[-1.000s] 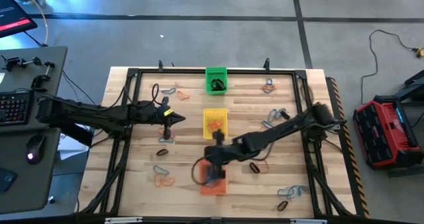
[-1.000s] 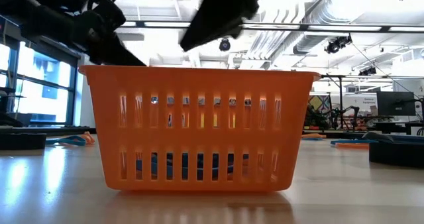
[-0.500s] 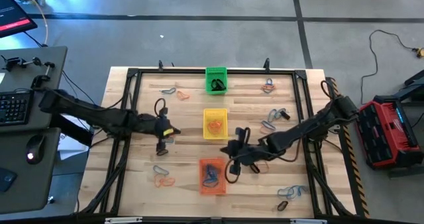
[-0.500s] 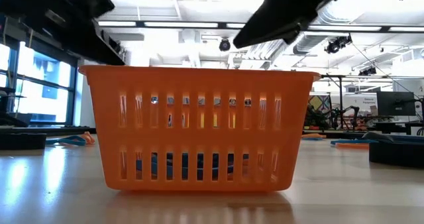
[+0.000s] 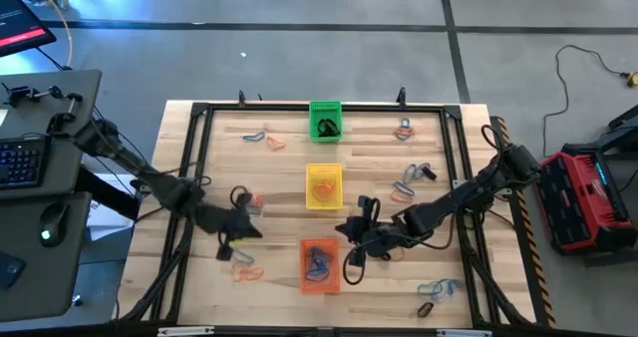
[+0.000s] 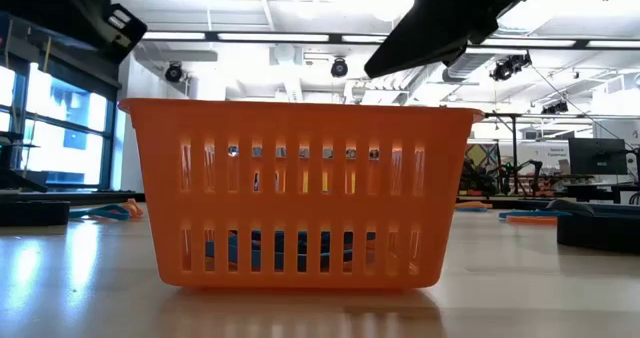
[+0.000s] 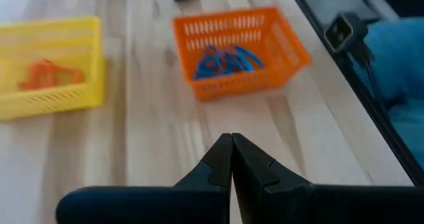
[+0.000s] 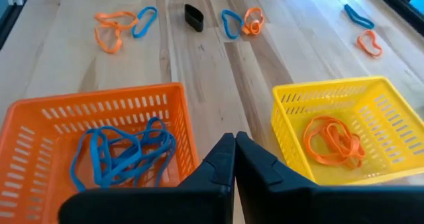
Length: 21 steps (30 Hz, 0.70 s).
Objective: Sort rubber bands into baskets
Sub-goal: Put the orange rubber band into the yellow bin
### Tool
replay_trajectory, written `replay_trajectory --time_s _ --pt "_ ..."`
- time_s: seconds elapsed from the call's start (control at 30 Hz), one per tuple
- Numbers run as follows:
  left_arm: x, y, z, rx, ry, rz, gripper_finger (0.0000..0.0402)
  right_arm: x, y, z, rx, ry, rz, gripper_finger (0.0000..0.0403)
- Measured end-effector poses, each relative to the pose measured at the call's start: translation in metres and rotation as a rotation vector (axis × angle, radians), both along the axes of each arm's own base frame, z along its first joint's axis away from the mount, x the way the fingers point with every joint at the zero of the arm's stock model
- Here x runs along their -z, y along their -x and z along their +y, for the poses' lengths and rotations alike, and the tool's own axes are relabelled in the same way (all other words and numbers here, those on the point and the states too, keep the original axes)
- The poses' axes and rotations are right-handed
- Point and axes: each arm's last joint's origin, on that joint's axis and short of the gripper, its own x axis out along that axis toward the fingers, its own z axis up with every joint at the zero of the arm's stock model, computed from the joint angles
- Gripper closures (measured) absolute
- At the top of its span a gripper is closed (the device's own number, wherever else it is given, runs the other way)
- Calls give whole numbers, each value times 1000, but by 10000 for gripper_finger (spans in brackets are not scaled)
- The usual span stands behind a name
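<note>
Both hands closed, nothing held: left hand [image 5: 239, 235] over the tabletop [image 5: 279, 192] left of the orange basket [image 5: 319, 265], right hand [image 5: 351, 235] just right of it. Blue bands [image 8: 126, 154] sit in that basket.

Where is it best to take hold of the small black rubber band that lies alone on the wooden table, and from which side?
Probably from straight above, pinching across the narrow middle of the small black rubber band. It lies flat as a short flattened oval, with bare wooden table around it, touching no other band.
</note>
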Motion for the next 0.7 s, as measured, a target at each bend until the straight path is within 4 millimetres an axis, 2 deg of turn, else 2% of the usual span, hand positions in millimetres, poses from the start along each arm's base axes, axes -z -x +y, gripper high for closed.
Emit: replay_trajectory --time_s 0.17,0.37,0.7 --pt "15 -10 -22 26 -20 97 392 0 0 0 3 1 -2 403" --pt "36 -23 -45 99 -54 219 364 0 0 2 -3 -1 -5 403" --pt "60 -35 -61 110 -32 357 322 0 3 7 -20 -1 -5 403"
